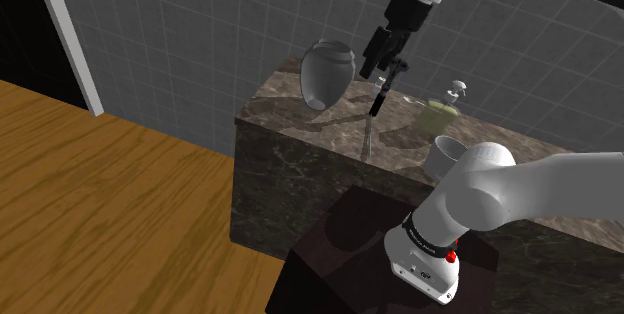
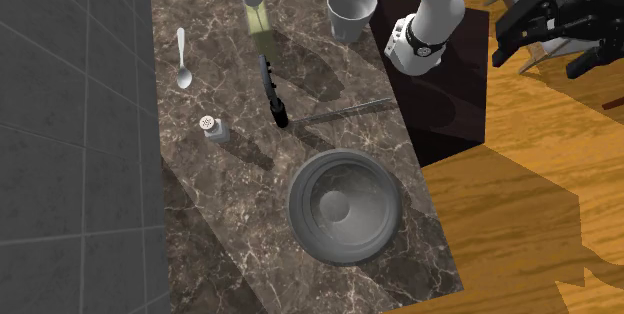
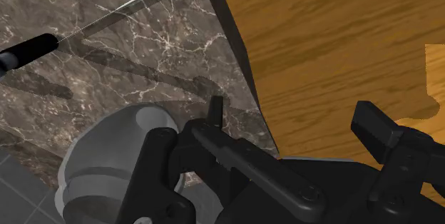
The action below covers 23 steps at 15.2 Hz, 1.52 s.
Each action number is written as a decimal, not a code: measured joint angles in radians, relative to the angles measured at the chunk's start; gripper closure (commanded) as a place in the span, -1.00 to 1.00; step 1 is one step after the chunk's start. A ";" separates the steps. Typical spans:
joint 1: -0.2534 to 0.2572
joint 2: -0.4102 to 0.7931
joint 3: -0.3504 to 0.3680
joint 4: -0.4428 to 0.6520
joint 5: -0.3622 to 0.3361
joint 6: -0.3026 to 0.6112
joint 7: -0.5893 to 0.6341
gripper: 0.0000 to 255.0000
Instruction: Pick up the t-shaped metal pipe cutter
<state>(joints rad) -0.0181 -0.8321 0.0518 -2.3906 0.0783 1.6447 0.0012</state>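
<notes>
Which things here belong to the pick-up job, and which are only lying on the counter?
Job: pipe cutter, black handle with a thin rod; end effector, open.

Lying about: large grey vessel, cup, soap dispenser, spoon, small shaker.

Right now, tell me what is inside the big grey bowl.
Nothing shows inside the bowl: seen from above, its grey bottom is bare. The counter beneath it is covered.
</notes>
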 measured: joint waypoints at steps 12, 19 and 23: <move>-0.047 0.289 -0.184 0.192 -0.207 -0.144 -0.318 -1.00; -0.072 0.536 -0.268 0.366 -0.336 -0.204 -0.526 -1.00; -0.094 0.688 -0.310 0.485 -0.409 -0.229 -0.652 -1.00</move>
<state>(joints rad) -0.1116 -0.1439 -0.2585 -1.9059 -0.3305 1.4155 -0.6504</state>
